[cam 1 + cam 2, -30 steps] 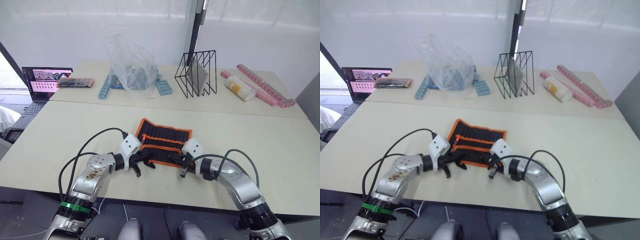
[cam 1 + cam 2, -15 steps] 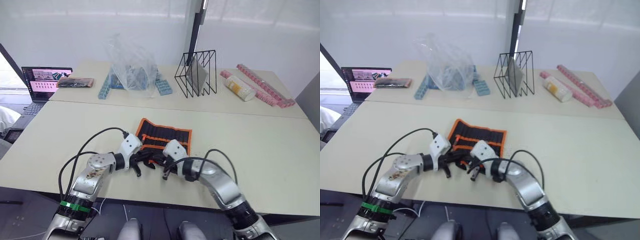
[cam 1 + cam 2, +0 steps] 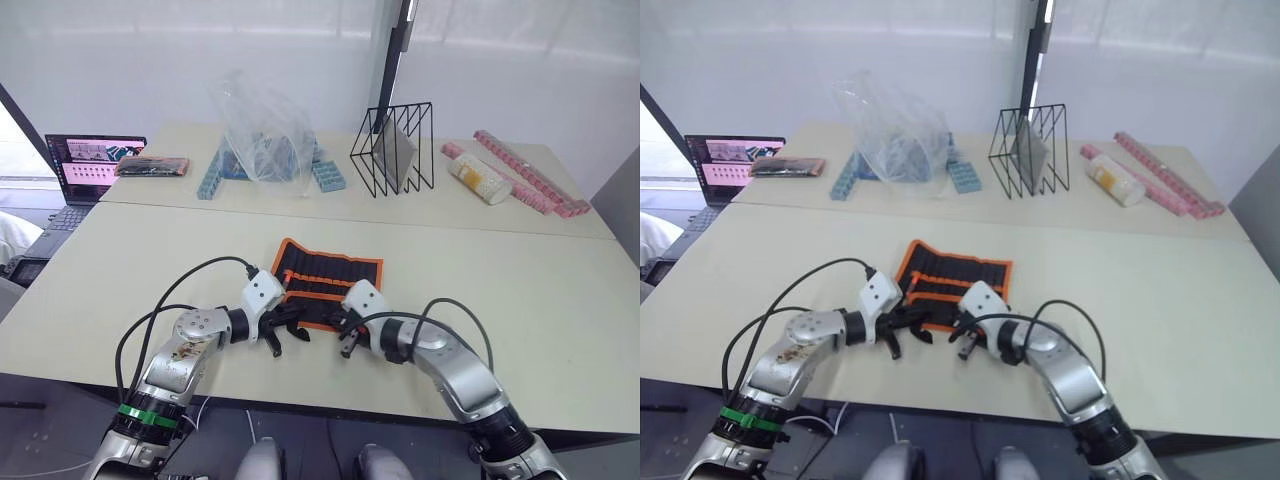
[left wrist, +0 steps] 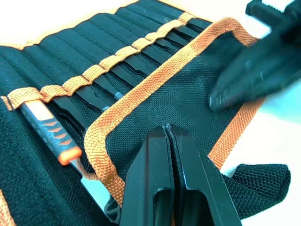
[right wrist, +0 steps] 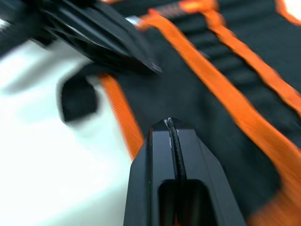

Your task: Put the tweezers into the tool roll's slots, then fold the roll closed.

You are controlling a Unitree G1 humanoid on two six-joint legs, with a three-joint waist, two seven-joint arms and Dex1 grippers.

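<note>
The table [image 3: 520, 290] is set with the roll [image 3: 330, 280] laid open near the front edge, probably so the slots [image 4: 117, 66] face up. Tweezers [image 4: 155, 49] are seen tucked in already. Both grippers are pinched shut, empty: left gripper [image 3: 290, 335] at the roll's 7 o'clock corner, right gripper [image 3: 345, 338] at 6.

Two pale beige tables [image 3: 520, 300] stand pushed together, a seam running between near and far tops. Behind them a white frosted wall [image 3: 150, 60] glows with diffuse daylight; a dark vertical post [image 3: 392, 55] divides it. Beside the tables: an open black laptop [image 3: 85, 165] with a lit pink screen at the left edge; on the far table: a crumpled clear plastic bag [image 3: 258, 130], a black wire rack [image 3: 393, 148], pink strips [image 3: 525, 170] at the right.
</note>
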